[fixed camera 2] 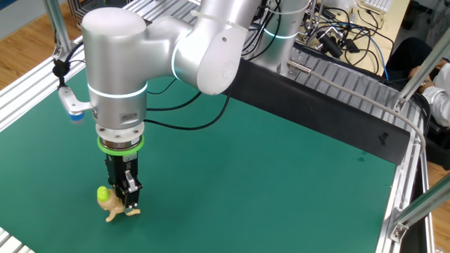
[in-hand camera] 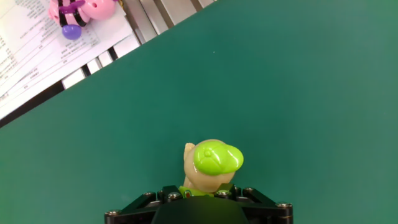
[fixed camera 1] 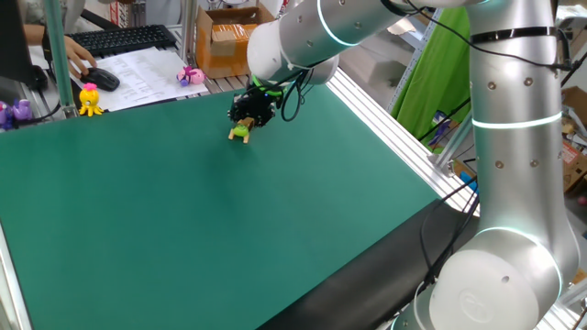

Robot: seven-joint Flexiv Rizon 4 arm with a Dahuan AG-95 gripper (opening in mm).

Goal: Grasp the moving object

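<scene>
The toy figure (fixed camera 1: pixel 241 131) has a tan head, a bright green cap and a yellow-green body, and lies at the far part of the green mat. In the hand view the toy figure (in-hand camera: pixel 213 163) has its body wedged between the two black fingers, with its head sticking out ahead. My gripper (in-hand camera: pixel 199 190) points straight down and is shut on the figure's body at mat level. In the other fixed view the gripper (fixed camera 2: pixel 128 202) stands over the figure (fixed camera 2: pixel 109 200), whose head and one leg poke out to the left.
A yellow octopus toy (fixed camera 1: pixel 90 99) and a purple toy (fixed camera 1: pixel 11 112) sit at the mat's far left edge. A pink-and-purple toy (fixed camera 1: pixel 191 75) lies on papers (fixed camera 1: pixel 138 69) past the mat, also in the hand view (in-hand camera: pixel 81 11). A keyboard (fixed camera 1: pixel 119 38) and a cardboard box (fixed camera 1: pixel 229 37) stand behind.
</scene>
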